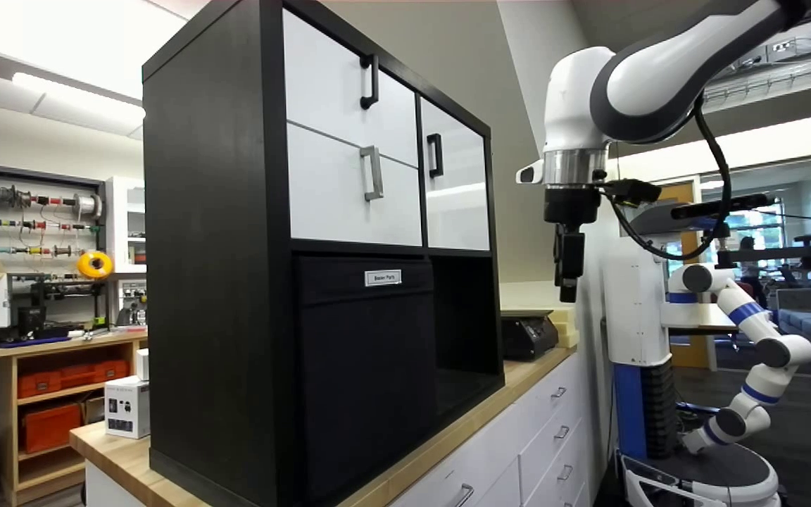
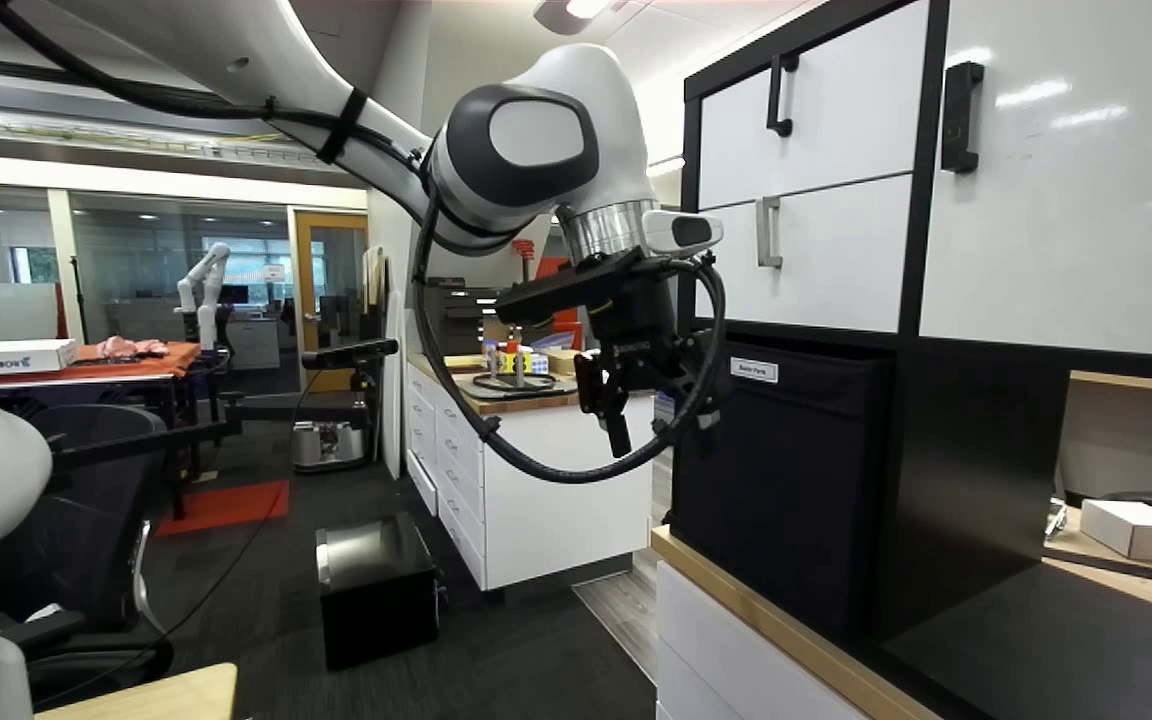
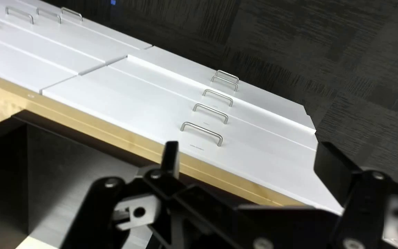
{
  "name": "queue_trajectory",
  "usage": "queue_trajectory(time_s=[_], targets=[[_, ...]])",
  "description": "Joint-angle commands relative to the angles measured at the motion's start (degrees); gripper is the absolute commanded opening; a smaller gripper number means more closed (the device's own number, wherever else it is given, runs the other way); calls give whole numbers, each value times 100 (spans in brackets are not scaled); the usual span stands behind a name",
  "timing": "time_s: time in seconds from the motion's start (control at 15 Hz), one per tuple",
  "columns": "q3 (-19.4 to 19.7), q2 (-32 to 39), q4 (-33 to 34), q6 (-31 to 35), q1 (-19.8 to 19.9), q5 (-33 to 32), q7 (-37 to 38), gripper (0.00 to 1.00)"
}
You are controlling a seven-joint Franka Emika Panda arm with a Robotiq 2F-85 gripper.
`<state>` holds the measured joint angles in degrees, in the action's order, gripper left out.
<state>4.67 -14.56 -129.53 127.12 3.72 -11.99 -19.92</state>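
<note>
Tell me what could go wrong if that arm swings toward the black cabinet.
The black cable hangs in a wide loop, so it might snag on something protruding, such as the silver handle on the cabinet. The fingers stand apart, holding nothing; their tips could strike the cabinet if the approach is off. A low pass might also bump the dark bin in its compartment.
</note>
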Motion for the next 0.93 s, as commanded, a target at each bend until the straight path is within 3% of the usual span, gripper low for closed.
queue_trajectory(time_s=[0.0, 0.87], targets=[[47, 116, 118, 406, -102, -69, -455, 100], [18, 144, 143, 419, -168, 11, -496, 100]])
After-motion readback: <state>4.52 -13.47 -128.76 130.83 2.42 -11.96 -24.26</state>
